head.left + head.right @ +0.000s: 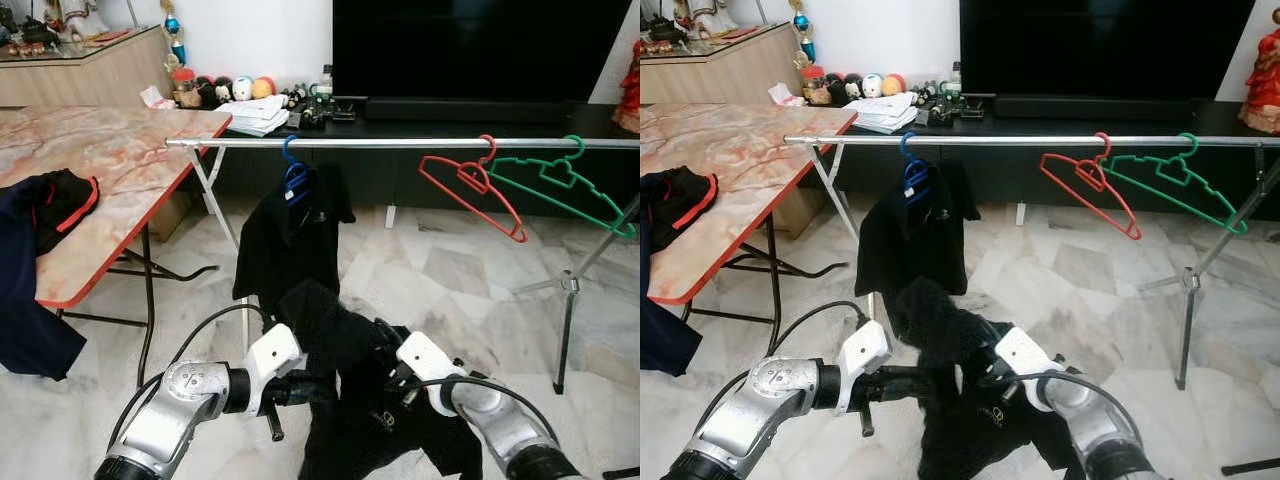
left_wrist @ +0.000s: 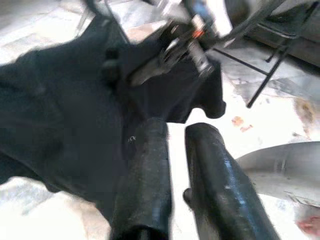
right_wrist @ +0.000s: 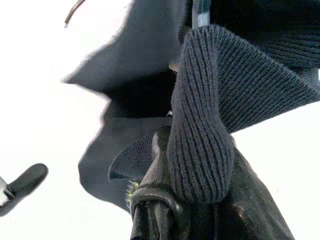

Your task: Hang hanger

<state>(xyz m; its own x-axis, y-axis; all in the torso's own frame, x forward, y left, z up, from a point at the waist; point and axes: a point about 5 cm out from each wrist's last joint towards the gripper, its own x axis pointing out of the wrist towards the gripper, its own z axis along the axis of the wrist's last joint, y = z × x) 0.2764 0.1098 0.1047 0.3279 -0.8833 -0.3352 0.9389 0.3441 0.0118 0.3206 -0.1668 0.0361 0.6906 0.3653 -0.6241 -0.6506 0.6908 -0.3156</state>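
A black knit garment (image 1: pixel 335 335) hangs low in front of me between both grippers. My right gripper (image 1: pixel 392 377) is shut on its ribbed edge (image 3: pixel 200 125), which drapes over one finger (image 3: pixel 255 210). My left gripper (image 1: pixel 308 386) reaches into the cloth from the left. Its fingers (image 2: pixel 145 170) sit close together with floor showing through the thin gap, and the cloth lies against the outer side. Beyond runs a silver rail (image 1: pixel 400 143) with a blue hanger (image 1: pixel 295 178) carrying a black shirt (image 1: pixel 290 240), an empty red hanger (image 1: pixel 470 185) and an empty green hanger (image 1: pixel 560 185).
A marble-patterned folding table (image 1: pixel 110 160) with a red edge stands at the left, dark clothes (image 1: pixel 40 215) draped over its near corner. The rack's stand (image 1: pixel 567 300) is at the right. A dark TV console (image 1: pixel 450 110) lies behind the rail. Marble floor is underfoot.
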